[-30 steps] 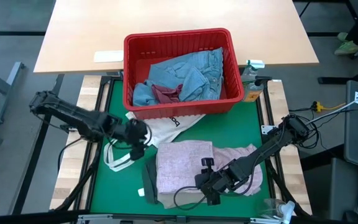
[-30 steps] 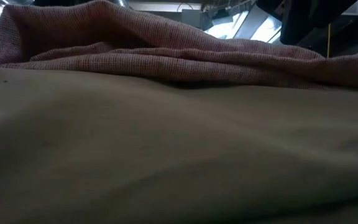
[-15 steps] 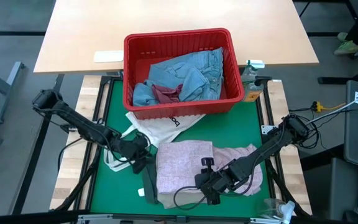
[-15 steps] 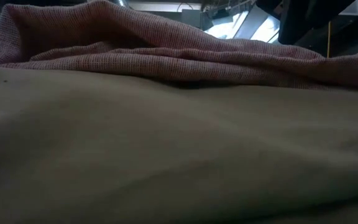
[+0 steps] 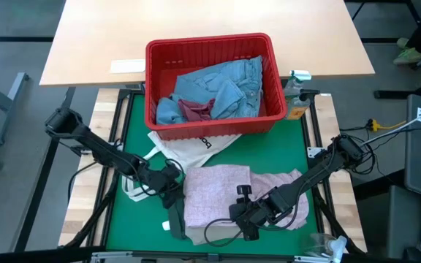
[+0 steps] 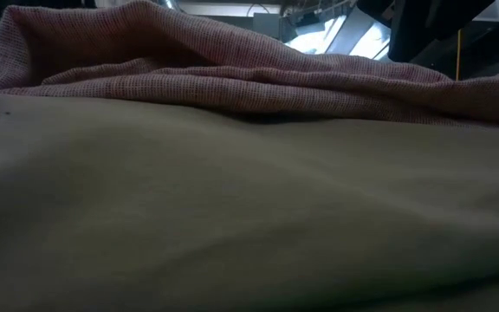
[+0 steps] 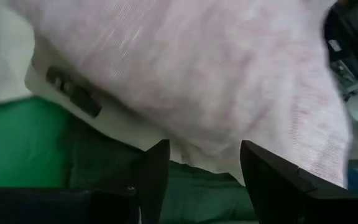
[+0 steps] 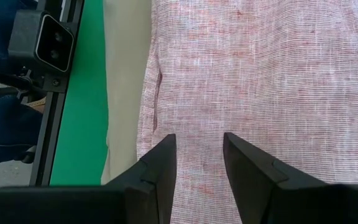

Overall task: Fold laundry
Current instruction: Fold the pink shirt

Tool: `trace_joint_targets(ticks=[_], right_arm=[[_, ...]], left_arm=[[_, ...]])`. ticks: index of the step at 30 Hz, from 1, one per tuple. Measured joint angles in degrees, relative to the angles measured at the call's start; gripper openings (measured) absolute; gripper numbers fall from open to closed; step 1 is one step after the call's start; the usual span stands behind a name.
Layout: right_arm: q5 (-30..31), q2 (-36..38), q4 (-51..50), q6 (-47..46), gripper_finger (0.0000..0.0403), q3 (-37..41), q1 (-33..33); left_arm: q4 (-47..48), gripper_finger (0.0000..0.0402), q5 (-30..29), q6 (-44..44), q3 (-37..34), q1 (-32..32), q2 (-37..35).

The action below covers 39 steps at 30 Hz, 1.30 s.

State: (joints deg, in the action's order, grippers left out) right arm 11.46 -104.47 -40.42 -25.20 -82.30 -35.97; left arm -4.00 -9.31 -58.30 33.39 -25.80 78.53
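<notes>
A mottled pink top (image 5: 218, 191) lies spread on beige trousers (image 5: 194, 232), whose edge shows at the near left. A dark green top (image 5: 175, 210) peeks out under their left side. In the low view the beige cloth (image 6: 232, 217) fills the front, with the pink top (image 6: 232, 78) behind it. My left gripper (image 5: 172, 187) is open, low at the pink top's left edge (image 7: 191, 149), fingers slanting down toward it. My right gripper (image 5: 244, 219) is open over the pink top's near part (image 8: 197, 124). Light blue jeans (image 5: 221, 86) lie in the basket. My right gripper slants down over the pink top near its near edge. I cannot tell whether the fingertips touch it. My left gripper shows no touch.
A red basket (image 5: 210, 45) stands at the far side with jeans and a dark red garment in it. A white tote bag (image 5: 188, 146) lies between the basket and the stack. A bottle (image 5: 296, 89) stands right of the basket. A camera (image 8: 50, 37) sits on the near rail.
My left gripper has come down and toward the table's near edge, from over the tote bag to the pink top's left edge, rolling as it went. Its fingers have stayed open. The garments lie as before.
</notes>
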Motion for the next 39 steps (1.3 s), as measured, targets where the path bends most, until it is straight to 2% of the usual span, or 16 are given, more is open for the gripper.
trace_joint_targets(ticks=[7, 17, 21, 27, 39], right_arm=[[0.0, 0.0, 0.0, 0.0, 0.0131, 0.0, 0.0], [0.0, 0.0, 0.0, 0.0, 0.0131, 0.0, 0.0], [0.0, 0.0, 0.0, 0.0, 0.0131, 0.0, 0.0], [0.0, 0.0, 0.0, 0.0, 0.0131, 0.0, 0.0], [-0.5, 0.0, 0.1, 0.0, 0.0131, 0.0, 0.0]], left_arm=[[-1.4, 0.0190, 0.0, -7.5, 0.0, 0.0, 3.7], [-2.5, 0.0190, -1.0, -6.8, 0.0, 0.0, 3.8], [-2.5, 0.0190, -1.9, -2.4, 0.0, 0.0, 3.8], [-2.6, 0.0190, 0.0, -3.5, 0.0, -0.2, 4.1], [-3.9, 0.0190, 0.0, -4.5, 0.0, -0.5, 4.1]])
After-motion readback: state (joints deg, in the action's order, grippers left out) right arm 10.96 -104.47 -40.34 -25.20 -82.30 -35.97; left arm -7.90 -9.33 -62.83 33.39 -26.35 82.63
